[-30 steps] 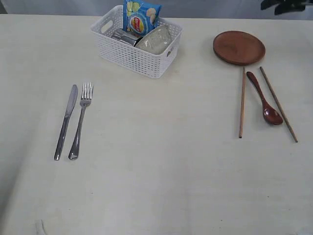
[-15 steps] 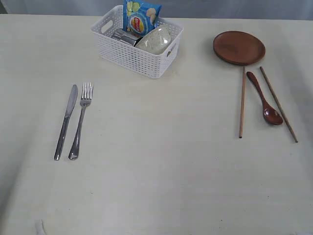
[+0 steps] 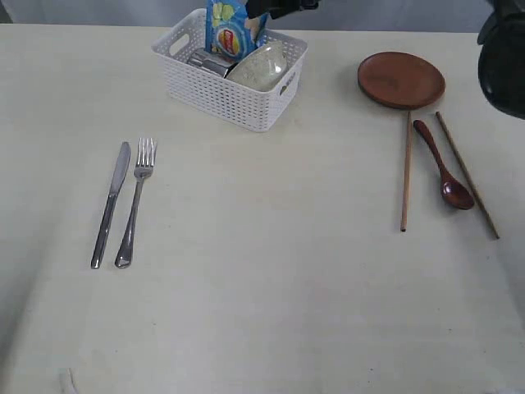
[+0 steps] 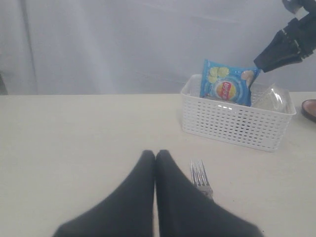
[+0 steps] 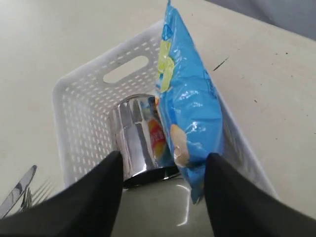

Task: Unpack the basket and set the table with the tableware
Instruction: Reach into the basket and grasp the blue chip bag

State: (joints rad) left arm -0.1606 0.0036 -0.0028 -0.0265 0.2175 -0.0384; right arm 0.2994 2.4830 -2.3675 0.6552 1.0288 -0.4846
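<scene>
The white basket (image 3: pixel 230 78) stands at the back of the table (image 3: pixel 271 271). In it are a blue chip bag (image 3: pixel 234 29), the steel mug (image 3: pixel 209 60) and the off-white bowl (image 3: pixel 261 67). My right gripper (image 3: pixel 279 6) hovers open just above the basket's far side, its jaws astride the chip bag, with the mug (image 5: pixel 136 133) ahead. Knife (image 3: pixel 111 203) and fork (image 3: pixel 135 201) lie side by side at the left. The plate (image 3: pixel 400 80), spoon (image 3: pixel 443 164) and two chopsticks (image 3: pixel 405 171) lie at the right. My left gripper (image 4: pixel 155 154) is shut and empty above the table beside the fork (image 4: pixel 200 177).
The right arm's dark body (image 3: pixel 502 57) hangs over the table's right edge near the plate. A grey curtain backs the table in the left wrist view. The second chopstick (image 3: pixel 466 174) lies to the right of the spoon.
My right gripper has come into view over the basket's far side, and the arm's body now shows at the right edge. Nothing on the table has moved.
</scene>
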